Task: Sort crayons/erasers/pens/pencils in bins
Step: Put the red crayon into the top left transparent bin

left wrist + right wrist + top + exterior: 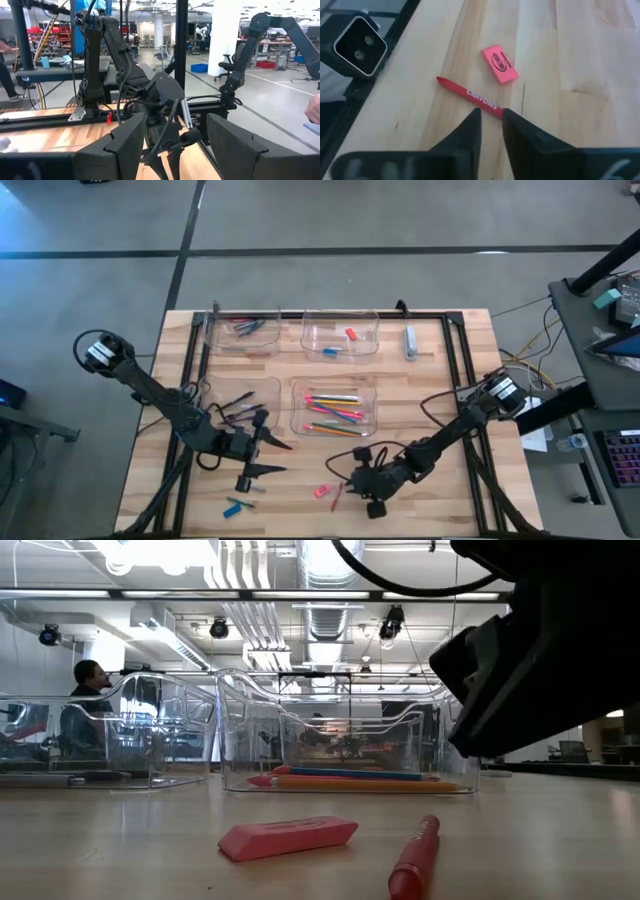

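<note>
A red crayon (467,94) and a pink eraser (500,63) lie flat on the wooden table near its front edge, side by side. They also show close up in the low view, the crayon (415,858) and the eraser (288,837). My right gripper (491,117) hangs just above the crayon's near end. Its fingers are a narrow gap apart with nothing between them. My left gripper (262,445) stands open and level over the table's front left, holding nothing. A blue eraser and a green crayon lie near the front edge below it.
Four clear bins stand further back. One (372,395) holds pencils and one (215,395) holds dark pens. The back left bin (215,330) holds pens, and the back middle bin (372,330) holds a red and a blue piece. A pale oblong item (410,340) lies back right. A camera box (357,45) sits at the front edge.
</note>
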You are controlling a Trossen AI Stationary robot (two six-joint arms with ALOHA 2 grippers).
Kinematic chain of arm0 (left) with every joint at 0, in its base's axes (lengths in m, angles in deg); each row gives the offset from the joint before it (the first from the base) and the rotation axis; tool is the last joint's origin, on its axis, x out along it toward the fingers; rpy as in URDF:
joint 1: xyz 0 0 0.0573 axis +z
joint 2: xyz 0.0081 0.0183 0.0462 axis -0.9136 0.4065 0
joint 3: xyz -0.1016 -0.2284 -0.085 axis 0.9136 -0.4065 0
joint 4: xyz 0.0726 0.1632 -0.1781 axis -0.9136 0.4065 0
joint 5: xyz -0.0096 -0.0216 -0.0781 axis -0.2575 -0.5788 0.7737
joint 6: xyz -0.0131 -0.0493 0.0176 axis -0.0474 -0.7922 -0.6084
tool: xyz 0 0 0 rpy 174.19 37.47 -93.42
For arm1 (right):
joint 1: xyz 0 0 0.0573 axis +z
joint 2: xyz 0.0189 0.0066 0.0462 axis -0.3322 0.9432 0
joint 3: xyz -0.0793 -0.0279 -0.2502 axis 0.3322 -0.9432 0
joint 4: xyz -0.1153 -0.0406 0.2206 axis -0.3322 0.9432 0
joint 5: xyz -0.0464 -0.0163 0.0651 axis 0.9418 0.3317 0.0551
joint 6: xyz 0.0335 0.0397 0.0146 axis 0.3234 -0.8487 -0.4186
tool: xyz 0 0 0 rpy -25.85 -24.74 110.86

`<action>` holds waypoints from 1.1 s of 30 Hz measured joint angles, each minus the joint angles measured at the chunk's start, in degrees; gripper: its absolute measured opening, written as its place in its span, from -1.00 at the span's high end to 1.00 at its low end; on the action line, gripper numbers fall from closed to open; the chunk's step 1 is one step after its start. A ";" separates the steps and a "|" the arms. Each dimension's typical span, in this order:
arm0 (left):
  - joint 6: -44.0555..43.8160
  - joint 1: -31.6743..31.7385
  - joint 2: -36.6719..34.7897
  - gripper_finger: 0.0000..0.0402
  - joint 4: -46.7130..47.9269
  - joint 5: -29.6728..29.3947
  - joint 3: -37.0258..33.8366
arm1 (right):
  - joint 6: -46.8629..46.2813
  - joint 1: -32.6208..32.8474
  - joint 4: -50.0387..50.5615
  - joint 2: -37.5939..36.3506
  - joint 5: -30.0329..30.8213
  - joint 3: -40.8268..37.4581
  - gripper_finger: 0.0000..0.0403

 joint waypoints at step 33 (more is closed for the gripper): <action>-2.35 -0.02 0.04 0.01 3.01 0.02 -0.22 | 6.24 -1.22 -3.19 10.30 -0.66 3.15 0.50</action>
